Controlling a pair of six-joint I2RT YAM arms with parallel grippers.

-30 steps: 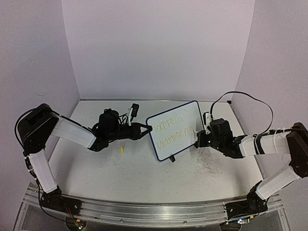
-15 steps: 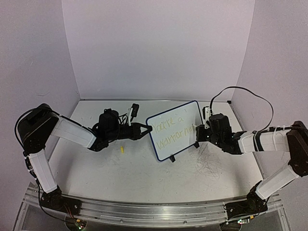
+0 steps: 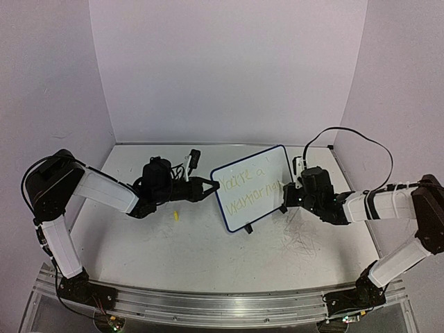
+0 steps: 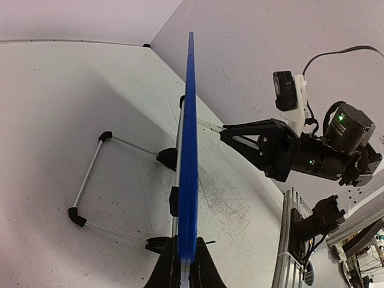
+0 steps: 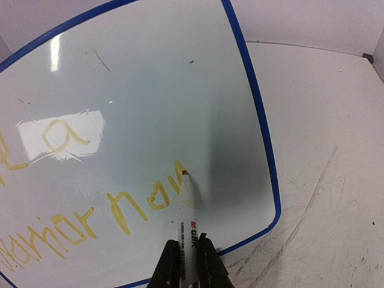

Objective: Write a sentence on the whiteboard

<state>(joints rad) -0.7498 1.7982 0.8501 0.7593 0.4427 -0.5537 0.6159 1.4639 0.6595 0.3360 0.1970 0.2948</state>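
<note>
The whiteboard [image 3: 251,189] stands tilted on the table, and its blue rim [image 4: 189,150] shows edge-on in the left wrist view. My left gripper [image 3: 210,184] [image 4: 184,259] is shut on the board's left edge. The sentence [image 3: 246,186] [image 5: 135,204] runs in two lines of yellow letters. My right gripper [image 3: 286,201] [image 5: 188,249] is shut on a white marker [image 5: 187,207]. The marker's tip touches the board at the end of the lower line, beside the last yellow stroke.
A small yellow piece [image 3: 176,216] lies on the table left of the board. Dark scribbles [image 3: 298,239] mark the tabletop under the right arm. The board's wire stand [image 4: 90,180] rests behind it. White walls close in the back and both sides.
My right wrist has shifted slightly up and toward the board with the marker, then settled a little. The left arm and the whiteboard have stayed put.
</note>
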